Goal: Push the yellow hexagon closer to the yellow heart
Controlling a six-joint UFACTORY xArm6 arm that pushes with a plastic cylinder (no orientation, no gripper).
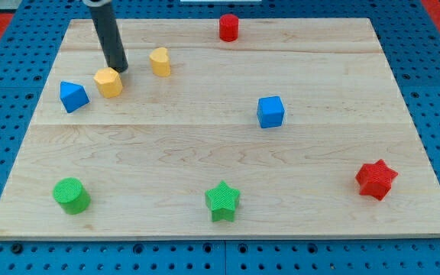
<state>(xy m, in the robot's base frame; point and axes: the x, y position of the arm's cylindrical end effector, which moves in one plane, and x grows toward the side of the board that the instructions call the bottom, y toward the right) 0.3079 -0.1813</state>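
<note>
The yellow hexagon sits on the wooden board at the upper left. The yellow heart lies a short way to its upper right, with a small gap between them. My tip is the lower end of the dark rod and rests just above and slightly right of the hexagon, close to or touching its top edge, and to the left of the heart.
A blue triangular block lies just left of the hexagon. A red cylinder is at the top, a blue cube at centre right, a red star at lower right, a green star and a green cylinder along the bottom.
</note>
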